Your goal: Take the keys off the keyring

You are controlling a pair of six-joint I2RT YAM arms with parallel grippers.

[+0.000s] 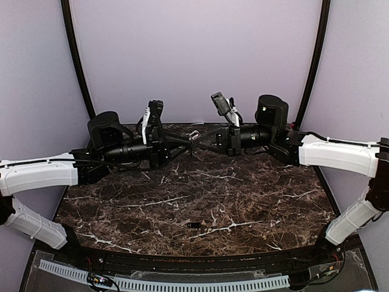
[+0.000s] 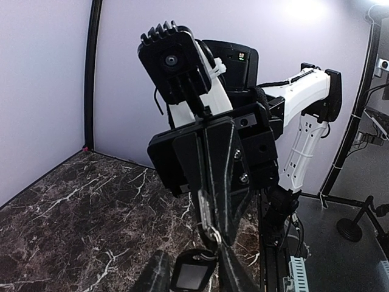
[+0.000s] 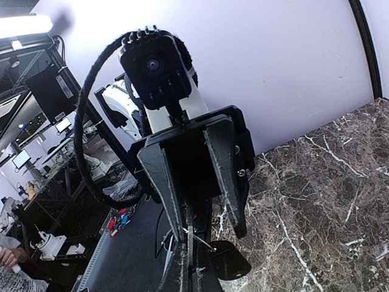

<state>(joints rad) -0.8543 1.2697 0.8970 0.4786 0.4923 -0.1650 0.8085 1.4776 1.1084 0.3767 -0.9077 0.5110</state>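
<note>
Nearest the arm bases, one loose key [image 1: 194, 225] lies flat on the marble bench [image 1: 273, 201], a small dark oblong well apart from both arms.

Farther back, over the far half of the bench, the two arms meet tip to tip. The right hand [image 2: 213, 226] is pressed together on the keyring [image 2: 211, 237], pinching the thin metal loop at the very ends of its fingers. A black tag [image 2: 193, 275] hangs from the loop just below. The left hand [image 3: 209, 236] faces it with its fingers apart, the wire of the ring between them. I cannot tell whether either finger touches the wire. Any other keys on the ring are too small to make out.

The risks, as I judge them:
- The right hand's hold is narrow. A sideways pull from the left hand could twist the loop out of it, and ring and tag would drop together.
- The left hand could catch the tag or the wire instead of a key, so nothing would slide off.
- The fingertips are crowded, so a small misalignment could knock the hands together.
</note>
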